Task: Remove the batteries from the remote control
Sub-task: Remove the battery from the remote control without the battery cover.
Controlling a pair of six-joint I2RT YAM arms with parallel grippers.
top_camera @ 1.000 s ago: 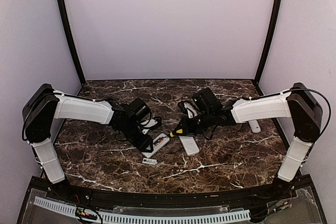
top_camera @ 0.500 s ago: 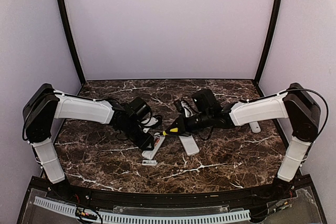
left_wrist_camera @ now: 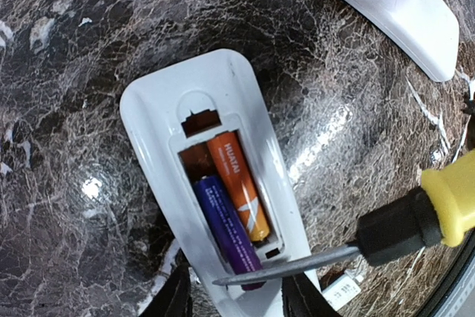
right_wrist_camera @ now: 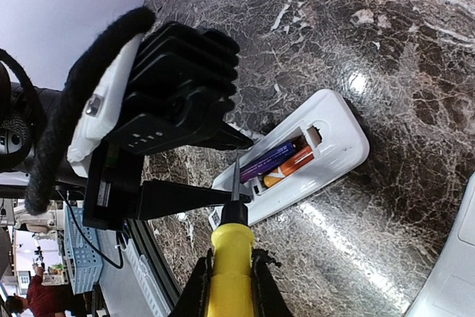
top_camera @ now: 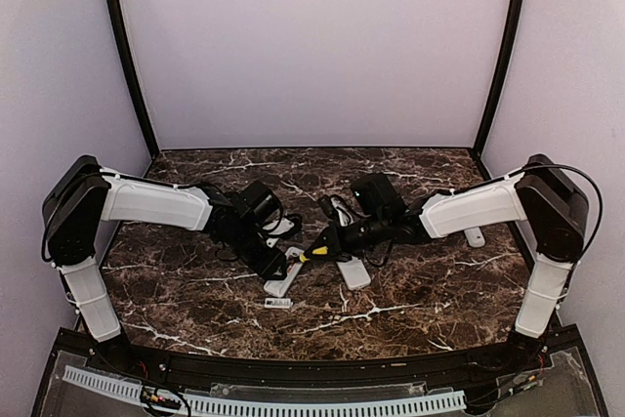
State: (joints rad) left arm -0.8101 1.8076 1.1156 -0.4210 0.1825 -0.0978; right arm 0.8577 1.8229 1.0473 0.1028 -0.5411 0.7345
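Yellow-handled screwdriver (left_wrist_camera: 415,220), clamped in right gripper (right_wrist_camera: 230,287), has reached white plastic remote (left_wrist_camera: 193,109)
It sits on table by left gripper (left_wrist_camera: 237,304); orange and purple batteries (left_wrist_camera: 239,183) not yet out

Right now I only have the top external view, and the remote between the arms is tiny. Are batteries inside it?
Observer: Yes. The left wrist view shows the remote lying open, with an orange battery and a purple battery side by side inside.
Operator: What is the right gripper holding?
Observer: The right gripper is shut on a yellow-handled screwdriver, its blade tip at the purple battery's end.
Operator: And the left?
Observer: The left gripper is partly open at the remote's end, holding nothing.
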